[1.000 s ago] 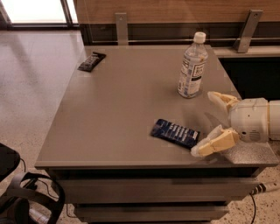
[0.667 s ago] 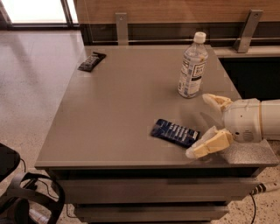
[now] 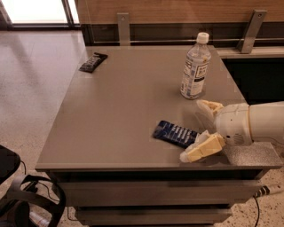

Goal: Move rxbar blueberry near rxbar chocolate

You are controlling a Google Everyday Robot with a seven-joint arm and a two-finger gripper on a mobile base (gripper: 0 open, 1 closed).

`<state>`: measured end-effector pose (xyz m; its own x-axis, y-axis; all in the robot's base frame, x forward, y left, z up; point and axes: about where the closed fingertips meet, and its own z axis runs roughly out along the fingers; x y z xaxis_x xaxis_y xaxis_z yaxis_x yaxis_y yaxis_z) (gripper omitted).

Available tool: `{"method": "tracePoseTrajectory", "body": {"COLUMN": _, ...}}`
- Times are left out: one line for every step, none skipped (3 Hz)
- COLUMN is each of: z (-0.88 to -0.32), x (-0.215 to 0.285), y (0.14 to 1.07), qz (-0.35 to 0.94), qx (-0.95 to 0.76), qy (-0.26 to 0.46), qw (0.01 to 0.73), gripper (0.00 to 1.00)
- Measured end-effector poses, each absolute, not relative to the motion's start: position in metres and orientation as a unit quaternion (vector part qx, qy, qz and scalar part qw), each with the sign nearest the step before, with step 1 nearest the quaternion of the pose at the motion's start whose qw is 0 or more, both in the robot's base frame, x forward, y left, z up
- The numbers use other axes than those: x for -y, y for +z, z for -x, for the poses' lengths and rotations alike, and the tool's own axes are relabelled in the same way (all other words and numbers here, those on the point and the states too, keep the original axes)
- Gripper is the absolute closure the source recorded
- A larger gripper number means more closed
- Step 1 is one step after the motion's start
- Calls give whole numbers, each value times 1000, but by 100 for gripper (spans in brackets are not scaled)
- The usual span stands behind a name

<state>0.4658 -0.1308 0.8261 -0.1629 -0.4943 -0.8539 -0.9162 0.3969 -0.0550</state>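
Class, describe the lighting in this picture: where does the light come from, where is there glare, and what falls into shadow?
Camera view: daylight pours in through the glazing at top left and glares off the floor. The table has a dull, even sheen. The rxbar chocolate shows as a dark shape. The gripper, its fingers open beside the rxbar blueberry at the front right, is brightly lit. The drawers under the tabletop lie in shadow.

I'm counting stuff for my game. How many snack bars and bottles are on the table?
Snack bars: 2, the blue bar and the black bar
Bottles: 1, the bottle
Total: 3
The gripper is not counted; it is open, just beside the blue bar.
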Motion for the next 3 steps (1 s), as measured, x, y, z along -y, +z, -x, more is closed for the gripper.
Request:
{"method": "tracePoseTrajectory", "body": {"z": -472, "x": 122, "y": 814, "qz": 491, "qx": -719, "qy": 259, "qw": 418, "gripper": 0}}
{"method": "tracePoseTrajectory", "body": {"z": -476, "x": 116, "y": 804, "qz": 493, "qx": -717, "qy": 263, "qw": 418, "gripper": 19}}
{"method": "tracePoseTrajectory", "body": {"z": -475, "x": 114, "y": 805, "qz": 494, "qx": -716, "qy": 263, "qw": 418, "gripper": 42}}
